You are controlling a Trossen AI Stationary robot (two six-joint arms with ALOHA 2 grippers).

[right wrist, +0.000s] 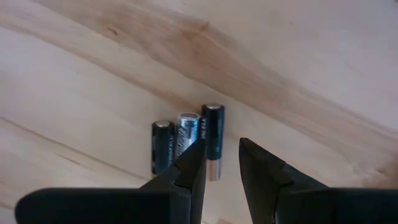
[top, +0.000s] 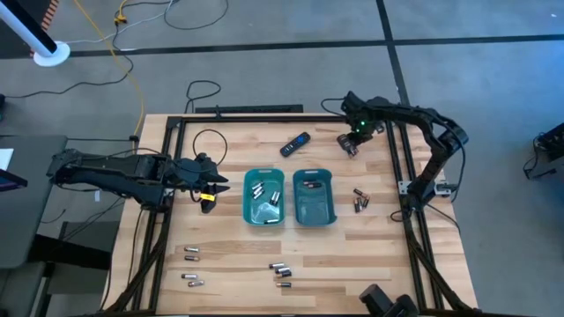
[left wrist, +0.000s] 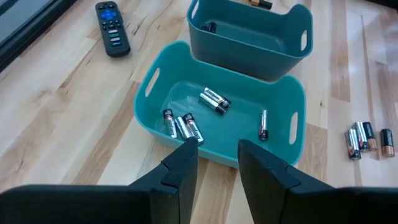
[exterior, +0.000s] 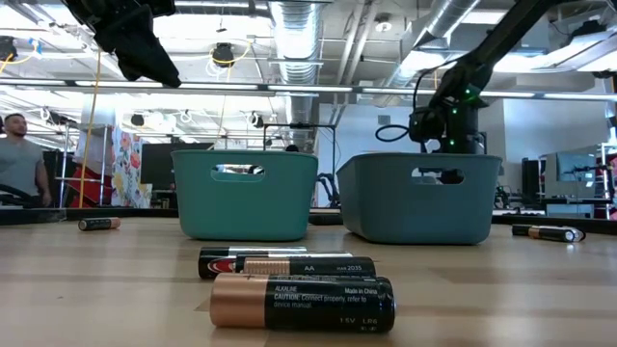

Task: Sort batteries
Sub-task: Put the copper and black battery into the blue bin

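Note:
Two teal trays stand side by side mid-table: the left tray (top: pixel 248 207) holds several batteries (left wrist: pixel 214 101), the right tray (top: pixel 329 201) shows two dark batteries (top: pixel 309 185). More batteries lie loose near the near edge (top: pixel 280 269), (exterior: pixel 301 301) and to the right of the trays (top: pixel 359 201). My left gripper (left wrist: pixel 217 163) hangs open above the table, left of the left tray, holding nothing. My right gripper (right wrist: pixel 222 163) is open, low over three batteries (right wrist: pixel 180 144) lying side by side near the far right corner (top: pixel 351 147). My right gripper comes from above at the row of three batteries. One fingertip (right wrist: pixel 196 158) stands over one end of the silvery battery in the middle of the row. I cannot tell whether it touches it.
A black remote with a blue button (top: pixel 295 143) lies beyond the trays. A black frame (top: pixel 176 158) runs along the table's left, far and right edges. Four loose batteries lie near the left near corner (top: pixel 191 253), (top: pixel 192 280). A person (exterior: pixel 17 159) stands in the room behind.

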